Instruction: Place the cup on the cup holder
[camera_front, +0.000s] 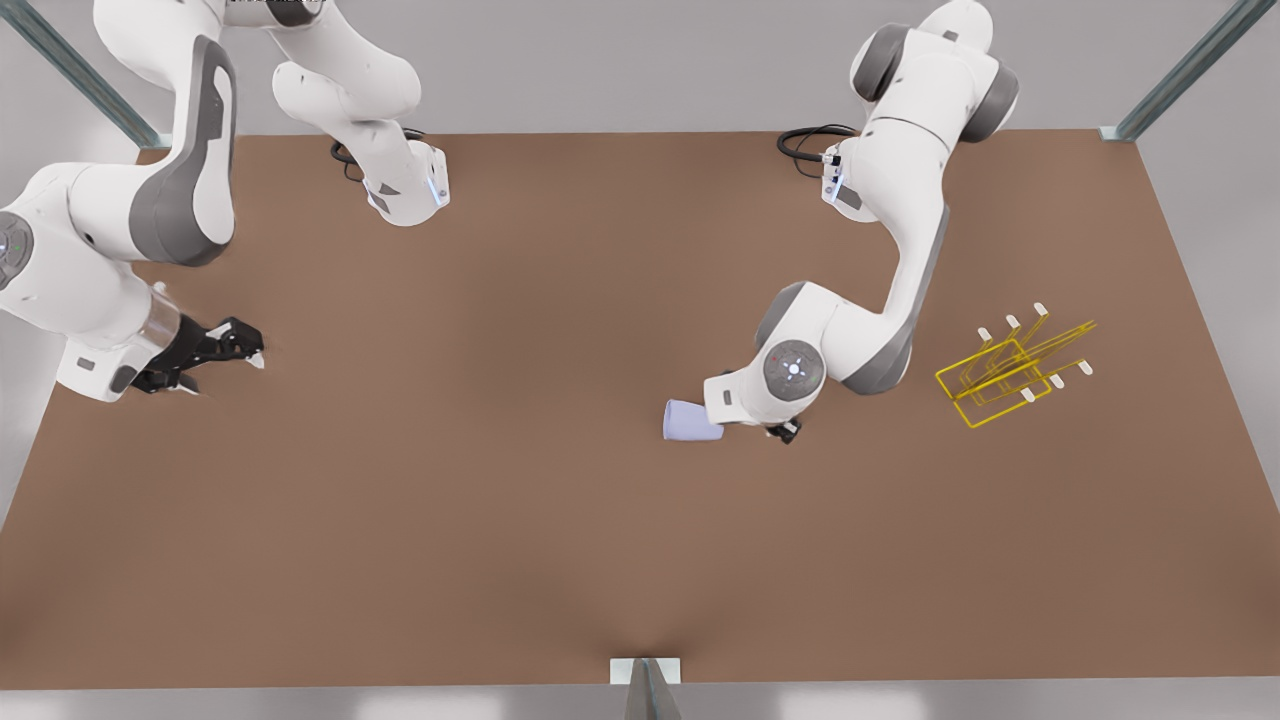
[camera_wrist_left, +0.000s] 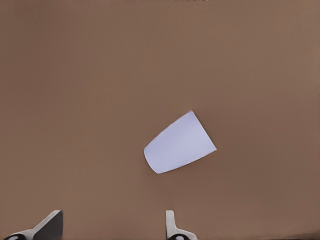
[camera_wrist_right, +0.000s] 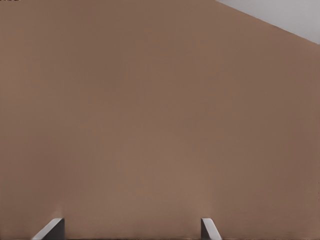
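Front view: left tool (camera_wrist_left: 112, 225) spread above the unlabelled cup (camera_front: 692, 420); right tool (camera_front: 215, 362) waits, spread.

Both arms (camera_front: 900, 260) have glossy white shells with grey joint bands. Black cables (camera_front: 805, 145) loop at their bases. One wrist has a round grey cap (camera_front: 794, 369) with a lit centre. Grippers (camera_front: 215, 355) are black with white fingertips (camera_wrist_left: 171, 222).
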